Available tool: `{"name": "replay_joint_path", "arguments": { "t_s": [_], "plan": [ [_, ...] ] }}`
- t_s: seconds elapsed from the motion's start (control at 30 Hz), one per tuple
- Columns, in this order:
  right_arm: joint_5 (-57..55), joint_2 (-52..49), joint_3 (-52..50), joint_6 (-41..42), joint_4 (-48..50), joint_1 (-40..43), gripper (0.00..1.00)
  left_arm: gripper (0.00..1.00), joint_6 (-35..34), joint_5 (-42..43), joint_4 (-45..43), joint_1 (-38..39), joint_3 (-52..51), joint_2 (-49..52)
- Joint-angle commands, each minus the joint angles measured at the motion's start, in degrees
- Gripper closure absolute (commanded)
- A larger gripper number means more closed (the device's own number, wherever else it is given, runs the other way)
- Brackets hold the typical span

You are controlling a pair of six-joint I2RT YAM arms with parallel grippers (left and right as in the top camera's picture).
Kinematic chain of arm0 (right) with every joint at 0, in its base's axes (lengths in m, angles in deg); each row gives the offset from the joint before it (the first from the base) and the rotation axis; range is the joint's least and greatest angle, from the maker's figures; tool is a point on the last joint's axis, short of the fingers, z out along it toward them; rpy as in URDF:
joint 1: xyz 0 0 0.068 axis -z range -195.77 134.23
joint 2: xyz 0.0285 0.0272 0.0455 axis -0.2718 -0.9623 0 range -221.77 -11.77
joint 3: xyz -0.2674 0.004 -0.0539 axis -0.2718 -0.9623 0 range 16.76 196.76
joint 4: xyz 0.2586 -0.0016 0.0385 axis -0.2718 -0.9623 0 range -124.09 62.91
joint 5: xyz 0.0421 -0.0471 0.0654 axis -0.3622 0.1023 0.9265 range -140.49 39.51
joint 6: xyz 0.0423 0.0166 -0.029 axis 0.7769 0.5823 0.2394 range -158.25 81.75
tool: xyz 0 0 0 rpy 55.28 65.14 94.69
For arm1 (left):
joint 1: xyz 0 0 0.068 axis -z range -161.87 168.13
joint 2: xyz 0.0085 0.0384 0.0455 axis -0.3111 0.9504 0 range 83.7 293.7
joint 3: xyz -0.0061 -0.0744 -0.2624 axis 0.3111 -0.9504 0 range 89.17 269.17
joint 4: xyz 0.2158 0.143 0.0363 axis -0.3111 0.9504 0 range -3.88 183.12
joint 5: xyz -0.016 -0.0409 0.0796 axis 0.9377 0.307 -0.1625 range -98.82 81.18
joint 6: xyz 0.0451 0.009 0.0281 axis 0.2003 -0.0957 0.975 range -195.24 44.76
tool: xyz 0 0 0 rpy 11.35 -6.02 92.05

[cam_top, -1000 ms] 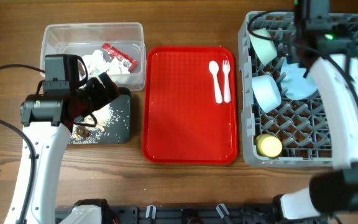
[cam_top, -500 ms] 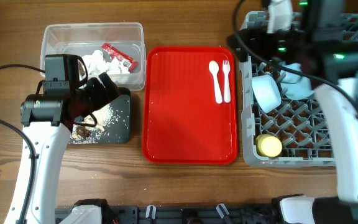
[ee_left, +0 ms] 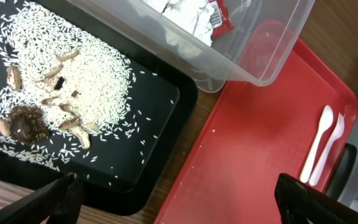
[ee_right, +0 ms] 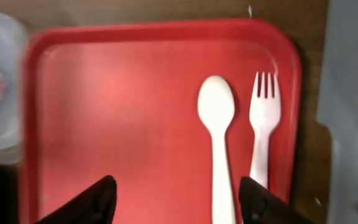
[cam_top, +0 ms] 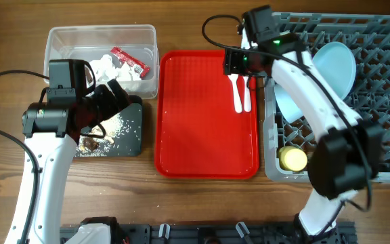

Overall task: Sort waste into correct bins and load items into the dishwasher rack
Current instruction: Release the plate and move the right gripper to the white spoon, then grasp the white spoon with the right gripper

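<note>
Right gripper hovers over red tray, fingers spread wide, nothing held. White spoon and fork lie side by side on tray, near rack-side edge.

Spoon handle best straddled alone and pinched across narrow width (fork easily nudged).

Left gripper spread, empty, above black tray.

Rice scraps resolved best in left wrist view. Grey rack and blue plate seen clearly only overhead.

The left arm and right arm have white links, black joints and thin black cables, the right pincer black-fingered, a green light glowing upper centre.
</note>
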Motion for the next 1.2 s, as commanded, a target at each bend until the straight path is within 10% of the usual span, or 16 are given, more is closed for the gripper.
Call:
{"name": "replay_joint_path", "arguments": {
  "t_s": [0.0,0.77,1.17],
  "plan": [
    [-1.8,-7.0,-0.6,1.3,1.7,-0.1,0.42,0.00,0.6,0.4,-0.2,-0.3,1.0,0.0],
    [-6.9,-15.2,-0.6,3.8,11.8,-0.1,0.53,0.00,0.6,0.4,-0.2,-0.3,1.0,0.0],
    [-6.2,-15.3,-0.6,3.6,11.2,-0.1,0.92,0.00,0.6,0.4,-0.2,-0.3,1.0,0.0]
  ]
}}
